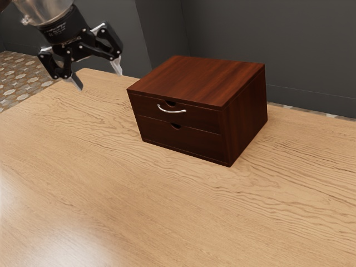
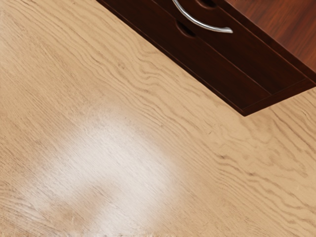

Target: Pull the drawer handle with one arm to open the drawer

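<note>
Above the table [image 1: 111, 194], spread fingers [image 1: 76, 83] hang apart from handle [image 1: 171, 109].

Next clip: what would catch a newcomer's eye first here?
A dark red two-drawer cabinet stands on the table. A curved silver handle gleams on its shut top drawer. The black gripper hangs open at the exterior view's upper left, apart from the cabinet.

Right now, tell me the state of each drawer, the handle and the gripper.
Top drawer: shut, flush with the front.
Bottom drawer: shut.
Handle: free, nothing touching it.
Gripper: open, empty, raised to the exterior view's left of the cabinet.
</note>
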### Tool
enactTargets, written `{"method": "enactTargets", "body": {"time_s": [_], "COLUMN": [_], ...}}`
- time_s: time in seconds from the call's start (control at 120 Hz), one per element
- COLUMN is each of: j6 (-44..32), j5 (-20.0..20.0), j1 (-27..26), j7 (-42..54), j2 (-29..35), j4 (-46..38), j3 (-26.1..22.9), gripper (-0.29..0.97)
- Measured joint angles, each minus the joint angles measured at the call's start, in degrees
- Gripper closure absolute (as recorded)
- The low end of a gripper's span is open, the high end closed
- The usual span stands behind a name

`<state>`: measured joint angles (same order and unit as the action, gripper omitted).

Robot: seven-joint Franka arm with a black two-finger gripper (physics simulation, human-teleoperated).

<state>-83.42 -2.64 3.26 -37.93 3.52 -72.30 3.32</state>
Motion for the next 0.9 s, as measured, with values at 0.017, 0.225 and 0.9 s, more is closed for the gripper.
{"method": "enactTargets", "body": {"time_s": [0.017,0.225,0.9], "j6": [-0.04,-4.37,-32.36], "j5": [-0.10,-0.42,0.16], "j1": [0.03,0.01,-0.62], "j7": [-1.22,-13.86,-34.75], "j2": [-0.20,0.59,-0.09], "j4": [-0.02,-7.85,-25.14], "j3": [0.00,0.01,0.36], "gripper": [0.02,0.02,0.03]}}
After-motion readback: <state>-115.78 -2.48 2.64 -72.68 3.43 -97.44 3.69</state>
